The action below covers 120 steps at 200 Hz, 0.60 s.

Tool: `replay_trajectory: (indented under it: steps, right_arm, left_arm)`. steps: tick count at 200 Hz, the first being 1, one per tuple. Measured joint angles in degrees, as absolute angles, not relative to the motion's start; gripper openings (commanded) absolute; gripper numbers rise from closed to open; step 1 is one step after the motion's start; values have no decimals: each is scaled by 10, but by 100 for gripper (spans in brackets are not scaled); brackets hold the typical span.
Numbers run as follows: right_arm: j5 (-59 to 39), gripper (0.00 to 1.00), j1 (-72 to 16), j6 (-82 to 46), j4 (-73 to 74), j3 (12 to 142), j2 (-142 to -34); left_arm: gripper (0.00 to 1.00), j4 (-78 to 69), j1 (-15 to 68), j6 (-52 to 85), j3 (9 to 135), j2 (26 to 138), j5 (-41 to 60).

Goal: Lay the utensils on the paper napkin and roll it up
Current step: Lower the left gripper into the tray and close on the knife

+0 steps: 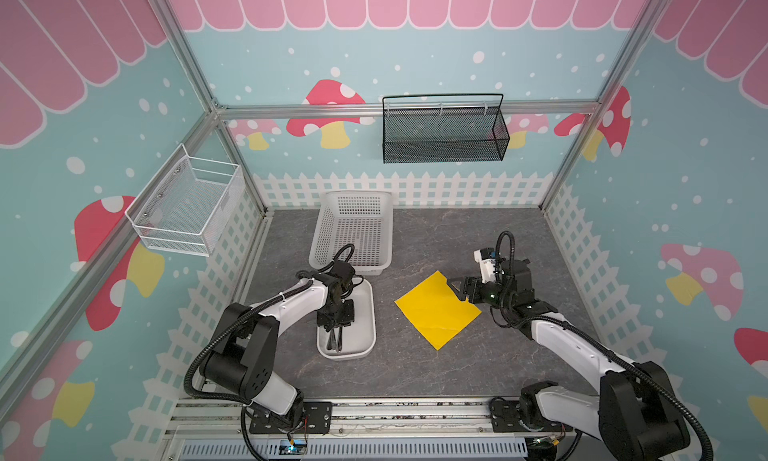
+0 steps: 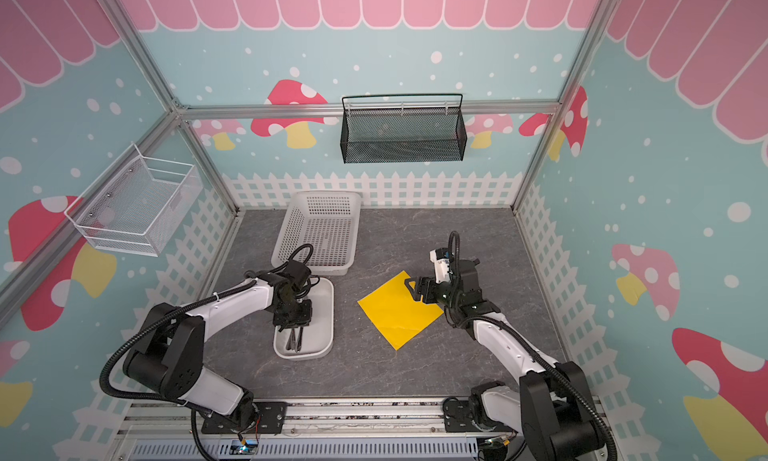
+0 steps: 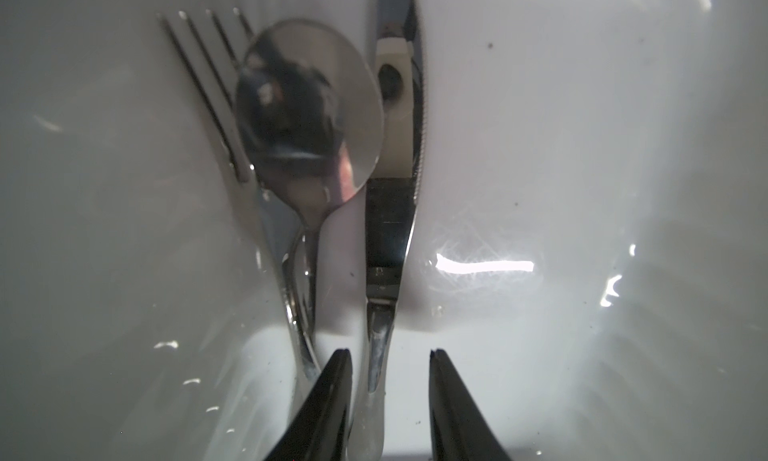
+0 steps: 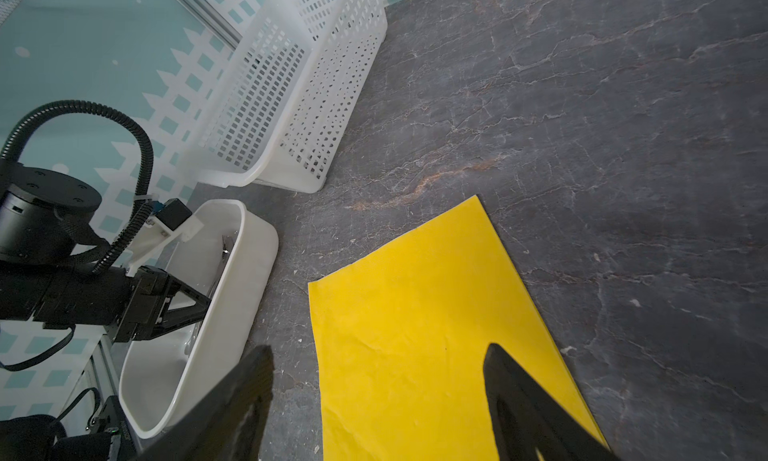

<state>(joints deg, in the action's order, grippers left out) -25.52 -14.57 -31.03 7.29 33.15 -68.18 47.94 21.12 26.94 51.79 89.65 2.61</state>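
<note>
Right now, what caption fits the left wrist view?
Open left gripper straddles knife handle, beside spoon and fork in white tray.

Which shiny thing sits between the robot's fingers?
The knife: its handle lies between the jaws of the left gripper. The spoon and fork lie beside it, outside them.

2 overhead views share whole table [image 1: 415, 376], left wrist inside tray [image 3: 540, 147], right wrist above napkin [image 4: 415, 334]
</note>
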Motion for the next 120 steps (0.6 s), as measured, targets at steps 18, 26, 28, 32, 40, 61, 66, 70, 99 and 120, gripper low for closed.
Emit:
replay_trajectory:
  steps: [18, 26, 28, 32, 40, 61, 66, 70, 99, 120]
  right_arm:
    - [-244, 81, -146, -314, 68, 331, -683]
    - [-239, 81, -146, -315, 66, 331, -683]
    - [-237, 81, -146, -316, 66, 331, -683]
    - [-235, 81, -146, -316, 65, 331, -683]
    - [-231, 81, -146, -317, 64, 331, -683]
    - [-222, 81, -146, -319, 63, 331, -683]
    - [-220, 81, -146, -319, 63, 331, -683]
    - [-218, 81, -146, -319, 63, 331, -683]
    - [-207, 81, -146, -320, 58, 331, -683]
    - [-200, 81, -146, -320, 53, 331, -683]
  left_arm:
    - [33, 477, 213, 267, 516, 902, 31]
    - [33, 477, 214, 267, 514, 903, 32]
    - [33, 477, 214, 267, 513, 903, 32]
    - [33, 477, 215, 267, 512, 904, 33]
    - [33, 478, 216, 267, 510, 906, 34]
    - [33, 477, 221, 265, 509, 910, 37]
    - [33, 477, 222, 265, 509, 911, 37]
    - [32, 477, 223, 263, 509, 912, 38]
    - [27, 478, 243, 251, 513, 921, 42]
    - [23, 479, 270, 243, 527, 935, 44]
